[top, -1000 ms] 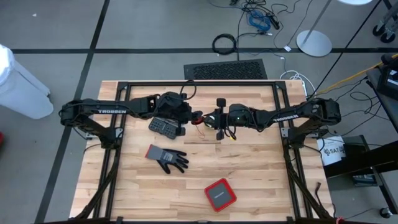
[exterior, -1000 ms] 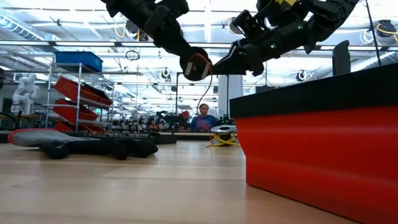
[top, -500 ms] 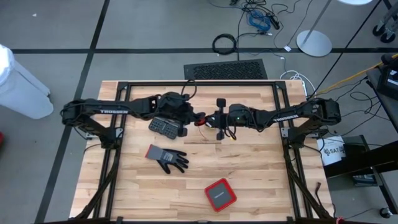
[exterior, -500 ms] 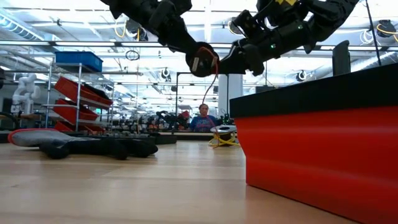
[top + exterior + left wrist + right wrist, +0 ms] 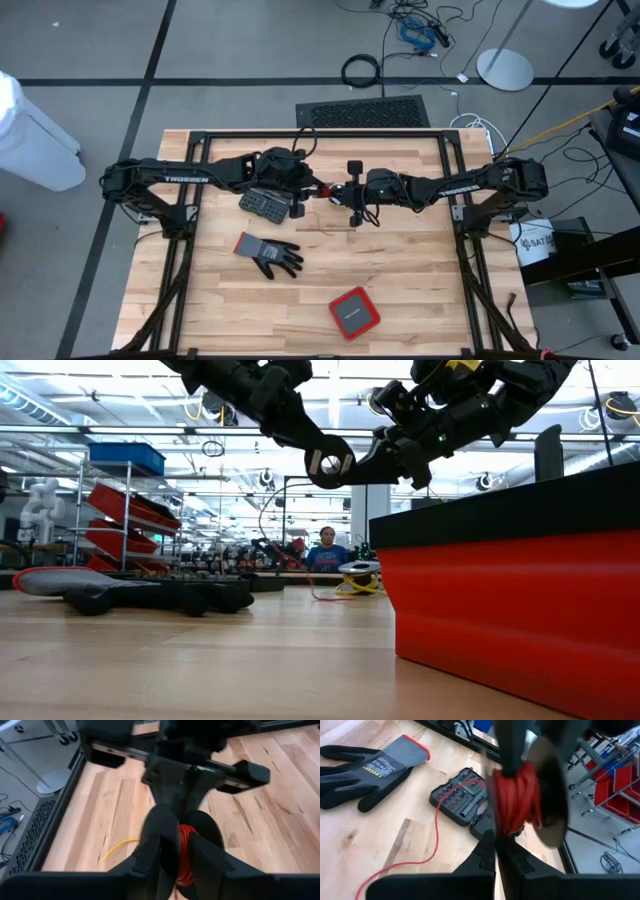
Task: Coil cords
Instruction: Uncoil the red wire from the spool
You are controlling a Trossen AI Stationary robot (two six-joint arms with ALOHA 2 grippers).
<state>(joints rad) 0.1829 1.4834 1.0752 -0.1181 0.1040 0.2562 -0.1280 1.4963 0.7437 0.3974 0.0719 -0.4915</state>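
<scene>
Item: red cord, wound in a tight bundle, held above the table at centre of the high view, where both grippers met. A loose tail of it trailed down across the wooden table towards the lower left of the right wrist view.

Left gripper: fingers stood slightly apart with the red coil between them.

Right gripper: fingers pressed together at the bundle (whether they actually pinched a strand could not be told).

Yellow cord: lying on the table, left of centre in the left wrist view.

Also present: grey glove, lower left of centre; black bit case above it; red box, lower centre.
</scene>
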